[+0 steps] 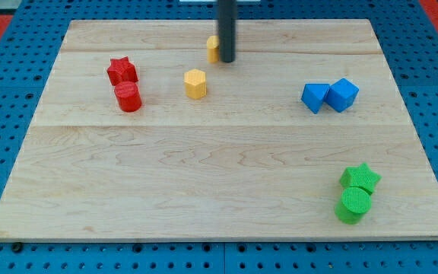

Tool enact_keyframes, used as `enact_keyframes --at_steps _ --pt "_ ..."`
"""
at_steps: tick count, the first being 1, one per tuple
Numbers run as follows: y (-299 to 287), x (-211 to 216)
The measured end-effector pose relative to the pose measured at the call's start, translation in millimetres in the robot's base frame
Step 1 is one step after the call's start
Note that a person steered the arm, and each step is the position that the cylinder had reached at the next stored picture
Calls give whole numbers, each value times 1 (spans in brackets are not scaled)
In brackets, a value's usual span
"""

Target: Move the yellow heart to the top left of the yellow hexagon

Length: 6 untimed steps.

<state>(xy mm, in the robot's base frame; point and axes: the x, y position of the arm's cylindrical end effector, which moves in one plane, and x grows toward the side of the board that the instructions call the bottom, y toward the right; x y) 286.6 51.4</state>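
Note:
The yellow hexagon (pixel 195 83) lies on the wooden board (pixel 219 175) in the upper middle. The yellow heart (pixel 213 48) lies above it and a little to the right, partly hidden behind my dark rod. My tip (pixel 227 60) stands right against the heart's right side, above and to the right of the hexagon. The heart and the hexagon are apart.
A red star (pixel 122 71) and a red cylinder (pixel 128 97) sit together at the upper left. A blue triangle (pixel 315 97) and a blue cube (pixel 342 94) touch at the right. A green star (pixel 360 179) and a green cylinder (pixel 353 205) sit at the lower right.

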Motion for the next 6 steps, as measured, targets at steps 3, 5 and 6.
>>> enact_keyframes --at_steps 3,5,6 --pt "-67 -30" --pt "-94 31" --pt "-94 61"
